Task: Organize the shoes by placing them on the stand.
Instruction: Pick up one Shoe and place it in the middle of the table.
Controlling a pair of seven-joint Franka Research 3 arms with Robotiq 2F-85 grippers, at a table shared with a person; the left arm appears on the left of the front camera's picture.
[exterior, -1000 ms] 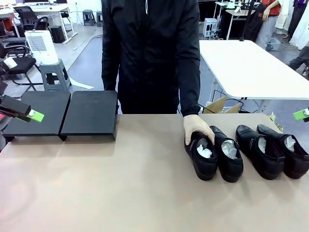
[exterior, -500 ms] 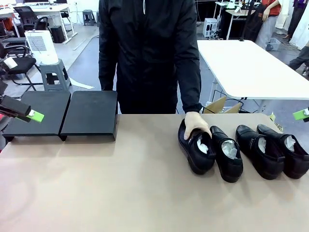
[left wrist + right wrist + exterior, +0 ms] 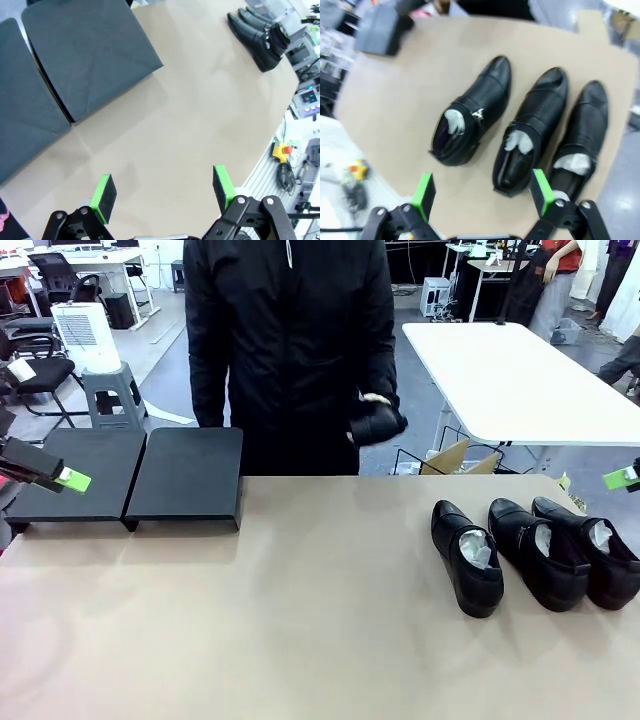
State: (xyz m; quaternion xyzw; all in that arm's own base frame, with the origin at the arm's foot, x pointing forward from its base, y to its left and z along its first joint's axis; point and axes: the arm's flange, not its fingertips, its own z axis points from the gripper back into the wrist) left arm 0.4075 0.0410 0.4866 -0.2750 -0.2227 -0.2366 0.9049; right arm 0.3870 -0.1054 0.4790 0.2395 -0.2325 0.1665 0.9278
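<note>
**1. Stand.** The low flat black stand (image 3: 185, 475) rests on the tan desk (image 3: 300, 640), at the far edge and toward the robot's left. It presents 2 flat sections side by side, with a narrow seam between them.

**2. Shoes on the desk.** 3 glossy black leather dress shoes, each stuffed with white crumpled paper, stand in 1 close row on the desk, well apart from the stand and to its right. In order from the stand they are the nearest shoe (image 3: 468, 560), the middle shoe (image 3: 535, 552) and the farthest shoe (image 3: 595, 550). All 3 are upright, with toes toward the far edge and heels toward the robot's side.

**3. Shoe in hand.** The 4th shoe (image 3: 380, 427), of the same kind, is held in the hand (image 3: 373, 400) of a person in a black jacket. It is raised above desk level, beyond the far edge, to the right of the stand and between the stand and the row of 3.

**4. Left gripper.** The left gripper (image 3: 165, 187) is open, with its green pads (image 3: 105, 192) wide apart and nothing between them. It hangs over bare desk near the stand, on the robot's side of the left section.

**5. Right gripper.** The right gripper (image 3: 482, 192) is open and holds nothing. It is well apart from the stand, above the desk beside the row of 3 shoes.
</note>
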